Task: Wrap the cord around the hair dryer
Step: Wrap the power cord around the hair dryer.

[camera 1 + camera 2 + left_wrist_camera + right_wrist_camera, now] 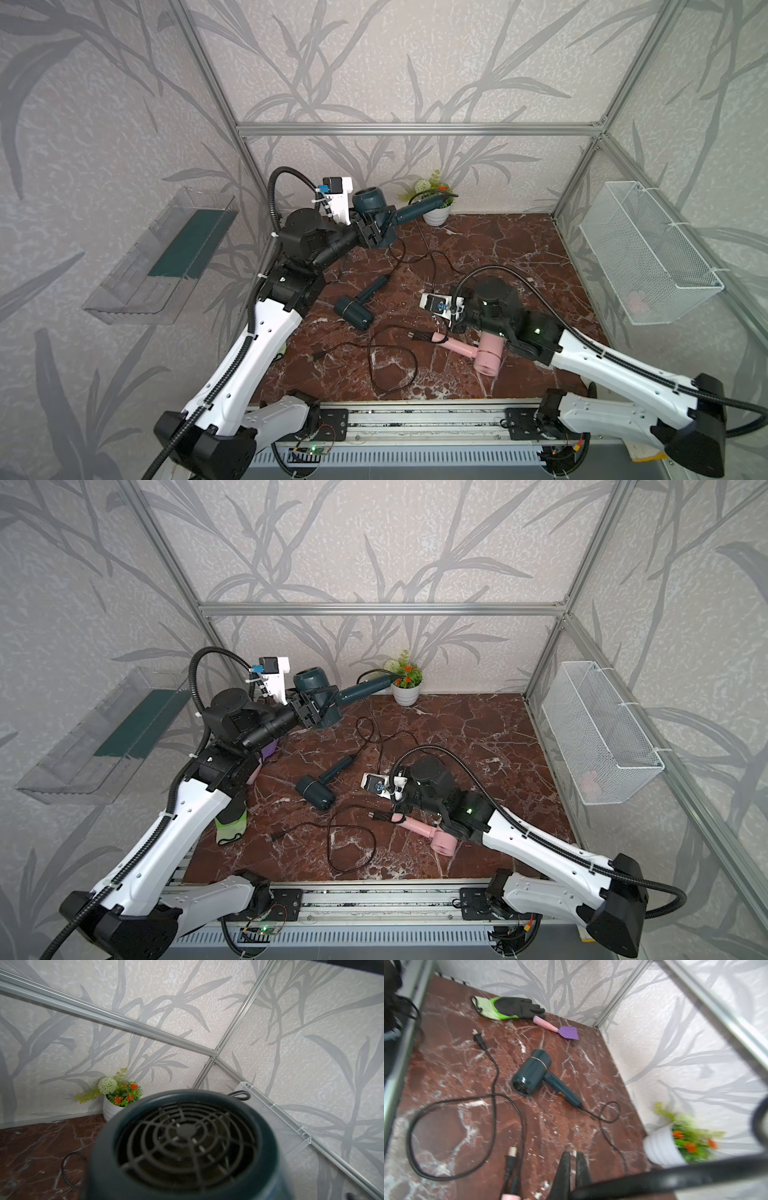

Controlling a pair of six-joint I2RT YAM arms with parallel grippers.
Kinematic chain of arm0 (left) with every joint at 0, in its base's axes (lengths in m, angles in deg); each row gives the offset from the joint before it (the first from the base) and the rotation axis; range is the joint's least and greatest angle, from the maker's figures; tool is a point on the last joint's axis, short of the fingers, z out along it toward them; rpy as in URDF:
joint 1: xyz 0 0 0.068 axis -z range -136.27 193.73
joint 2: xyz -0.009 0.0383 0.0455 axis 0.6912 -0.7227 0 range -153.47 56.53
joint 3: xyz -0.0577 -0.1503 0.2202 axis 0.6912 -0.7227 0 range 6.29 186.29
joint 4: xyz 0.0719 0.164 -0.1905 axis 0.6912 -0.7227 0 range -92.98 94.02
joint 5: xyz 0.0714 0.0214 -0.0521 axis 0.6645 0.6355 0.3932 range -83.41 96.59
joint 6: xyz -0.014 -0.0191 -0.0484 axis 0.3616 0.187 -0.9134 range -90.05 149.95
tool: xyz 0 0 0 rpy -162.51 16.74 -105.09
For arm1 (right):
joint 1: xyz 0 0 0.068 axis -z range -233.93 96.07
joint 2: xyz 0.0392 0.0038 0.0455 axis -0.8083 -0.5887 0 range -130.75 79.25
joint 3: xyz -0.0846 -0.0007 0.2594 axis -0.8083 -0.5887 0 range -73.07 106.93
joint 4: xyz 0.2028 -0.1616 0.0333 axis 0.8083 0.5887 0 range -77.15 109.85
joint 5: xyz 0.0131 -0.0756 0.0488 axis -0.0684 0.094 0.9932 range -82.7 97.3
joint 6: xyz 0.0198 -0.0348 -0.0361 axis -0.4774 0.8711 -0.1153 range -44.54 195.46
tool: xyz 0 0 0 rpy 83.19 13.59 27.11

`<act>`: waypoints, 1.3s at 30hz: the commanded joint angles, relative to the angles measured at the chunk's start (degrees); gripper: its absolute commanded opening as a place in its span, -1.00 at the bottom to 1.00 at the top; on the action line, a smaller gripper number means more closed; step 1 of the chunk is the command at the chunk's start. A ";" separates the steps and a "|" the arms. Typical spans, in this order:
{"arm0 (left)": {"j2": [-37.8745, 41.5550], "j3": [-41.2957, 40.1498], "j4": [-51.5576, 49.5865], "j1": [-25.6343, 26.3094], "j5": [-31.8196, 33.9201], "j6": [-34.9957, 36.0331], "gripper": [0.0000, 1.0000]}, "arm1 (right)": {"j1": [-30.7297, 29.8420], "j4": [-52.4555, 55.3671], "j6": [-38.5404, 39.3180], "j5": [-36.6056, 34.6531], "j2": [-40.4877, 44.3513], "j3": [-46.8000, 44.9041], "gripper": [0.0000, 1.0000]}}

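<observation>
Top views high over table (519, 257), left wrist view against hair dryer (187, 1147), wrist views share flowerpot (108, 1108)

We see L claw (374, 235) clamped on teal hair dryer (376, 203), raised off counter (519, 257); cord (428, 253) hangs down; pink dryer (486, 357) lies nr front.

Cord (431, 266) on table (519, 257), before flowerpot (436, 216)

Teal hair dryer (370, 203) aloft, cord (431, 259) loose
</observation>
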 commanded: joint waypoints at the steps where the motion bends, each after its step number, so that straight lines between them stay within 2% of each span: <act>1: 0.60 3.86 -14.79 0.14 0.06 11.07 -1.00 | -1.68 13.39 15.67 -15.28 2.76 7.04 -1.00; 4: -2.01 8.64 -27.32 0.19 -3.36 16.07 -1.00 | -2.18 14.06 23.33 -19.71 2.64 12.89 -1.00; 10: -5.64 9.75 -35.23 1.42 -7.96 19.21 -1.00 | -2.71 14.34 31.27 -19.95 -0.02 21.53 -1.00; 14: -7.23 8.80 -34.82 3.04 -13.79 19.18 -1.00 | -2.79 14.33 34.19 -18.41 -2.02 24.31 -1.00; 16: -6.33 7.35 -32.16 3.41 -20.19 18.42 -1.00 | -1.76 13.98 36.13 -18.42 -2.78 24.88 -1.00; 19: -3.63 4.99 -26.92 3.37 -29.28 16.26 -1.00 | 3.13 14.05 34.89 -13.37 -2.38 25.74 -1.00; 25: 2.15 3.19 -18.49 3.30 -39.40 11.67 -1.00 | 18.01 13.90 27.19 1.97 -1.27 23.65 -1.00; 28: 3.80 1.07 -10.26 3.08 -40.13 6.04 -1.00 | 22.70 12.21 22.31 9.08 -0.49 20.38 -1.00; 32: 3.93 -1.21 0.42 3.08 -37.99 -0.54 -1.00 | 24.87 9.39 16.41 15.43 0.59 14.95 -1.00; 35: 3.99 -3.96 10.63 3.09 -33.10 -6.70 -1.00 | 25.01 6.08 11.11 18.98 2.51 10.46 -1.00; 39: 3.84 -6.78 16.97 2.60 -24.84 -10.82 -1.00 | 24.97 1.81 5.34 21.32 6.10 4.04 -1.00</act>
